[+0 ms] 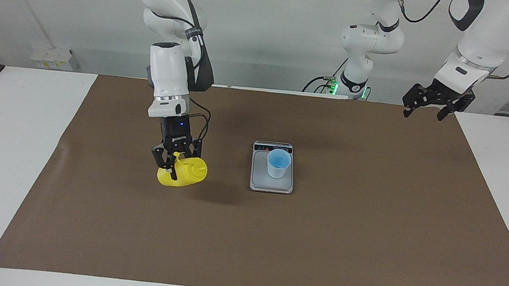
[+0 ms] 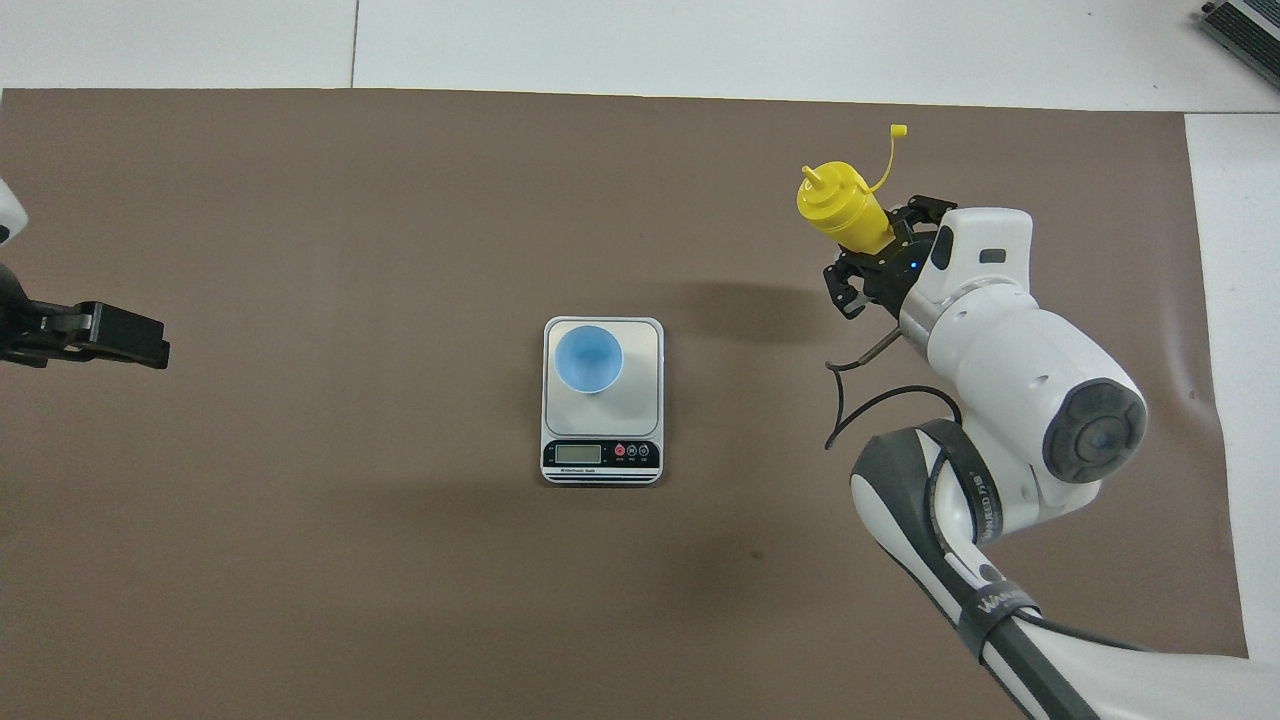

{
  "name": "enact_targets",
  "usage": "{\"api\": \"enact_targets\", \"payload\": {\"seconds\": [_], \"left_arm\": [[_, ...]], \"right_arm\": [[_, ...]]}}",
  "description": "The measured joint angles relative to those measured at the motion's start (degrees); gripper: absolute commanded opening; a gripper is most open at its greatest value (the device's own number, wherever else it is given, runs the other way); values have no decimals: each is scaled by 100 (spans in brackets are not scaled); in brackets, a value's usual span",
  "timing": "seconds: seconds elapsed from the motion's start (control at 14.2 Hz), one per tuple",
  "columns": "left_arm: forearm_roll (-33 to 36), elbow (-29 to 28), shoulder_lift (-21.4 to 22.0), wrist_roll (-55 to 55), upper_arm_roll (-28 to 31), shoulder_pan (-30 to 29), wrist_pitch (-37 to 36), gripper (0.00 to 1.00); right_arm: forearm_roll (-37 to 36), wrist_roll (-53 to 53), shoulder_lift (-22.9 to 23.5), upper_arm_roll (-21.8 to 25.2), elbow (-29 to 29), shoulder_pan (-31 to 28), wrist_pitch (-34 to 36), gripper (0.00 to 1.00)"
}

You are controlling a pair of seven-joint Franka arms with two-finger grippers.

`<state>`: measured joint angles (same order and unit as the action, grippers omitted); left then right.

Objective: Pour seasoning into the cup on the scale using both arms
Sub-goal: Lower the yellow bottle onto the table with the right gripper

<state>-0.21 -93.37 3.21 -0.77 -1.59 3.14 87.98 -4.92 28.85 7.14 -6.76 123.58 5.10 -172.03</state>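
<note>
Flanking scale (image 1: 271,181) w/ cup (image 1: 278,163): brown mat (image 1: 367,226)

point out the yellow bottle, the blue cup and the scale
yellow bottle (image 1: 186,172), facing view, on its body
blue cup (image 2: 588,358), overhead view, inside its mouth
scale (image 2: 600,453), overhead view, on its display strip

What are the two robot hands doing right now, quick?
Right gripper: shut on the yellow bottle, tilted, over the mat.
Left gripper: open, holding nothing, waiting over the mat's corner at its own end.
</note>
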Motion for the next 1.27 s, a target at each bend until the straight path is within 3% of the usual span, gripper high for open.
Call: {"api": "enact_targets", "payload": {"seconds": [0.35, 0.56, 0.99, 1.27], "left_arm": [[0, 0, 0, 0, 0, 0, 0, 100], [0, 0, 0, 0, 0, 0, 0, 100], [0, 0, 0, 0, 0, 0, 0, 100], [0, 0, 0, 0, 0, 0, 0, 100]], "right_arm": [[1775, 1803, -117, 1, -2, -154, 365, 28], [3223, 3264, -245, 3, -3, -253, 702, 28], [4994, 5401, -351, 9, 7, -787, 1221, 28], [6692, 7476, -350, 11, 58, -1181, 1836, 28]]}}
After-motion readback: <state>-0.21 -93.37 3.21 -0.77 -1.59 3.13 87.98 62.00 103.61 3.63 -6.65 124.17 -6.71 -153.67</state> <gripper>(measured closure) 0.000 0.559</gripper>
